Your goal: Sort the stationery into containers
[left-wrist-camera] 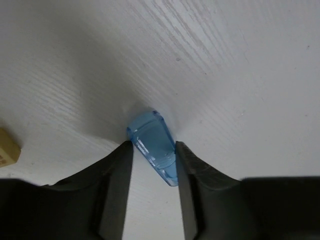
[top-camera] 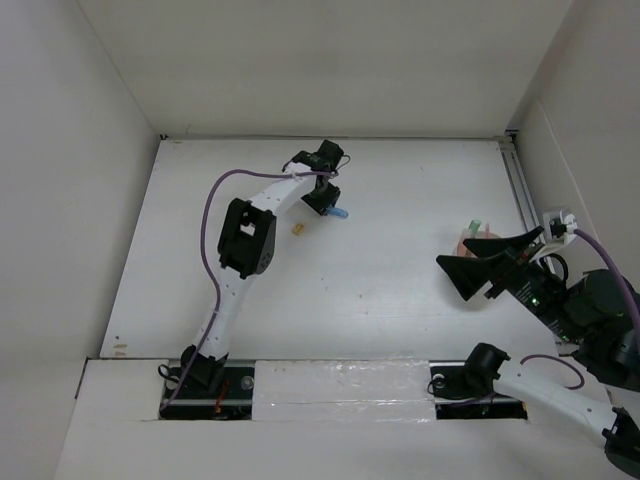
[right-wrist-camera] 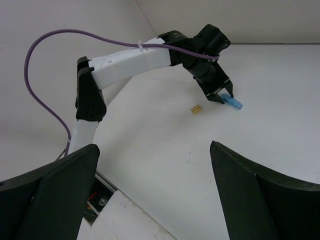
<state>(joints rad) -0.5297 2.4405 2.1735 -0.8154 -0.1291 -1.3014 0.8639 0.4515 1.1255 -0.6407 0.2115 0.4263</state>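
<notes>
My left gripper (top-camera: 330, 207) is at the far middle of the table, closing on a light-blue marker (top-camera: 341, 213). In the left wrist view the marker (left-wrist-camera: 154, 145) sits between both fingers (left-wrist-camera: 112, 180), its far end on the table. A tiny yellow piece (top-camera: 297, 229) lies just left of it and also shows in the left wrist view (left-wrist-camera: 7, 148). My right gripper (top-camera: 478, 268) is open and empty, in front of the white cup (top-camera: 468, 243). The cup is mostly hidden and holds a mint-green marker (top-camera: 475, 226) and something pink. Scissors are out of view.
White walls enclose the table on three sides. A rail (top-camera: 522, 190) runs along the right edge. The right wrist view shows the left arm (right-wrist-camera: 130, 62), the blue marker (right-wrist-camera: 233, 103) and the yellow piece (right-wrist-camera: 196, 109) across bare table.
</notes>
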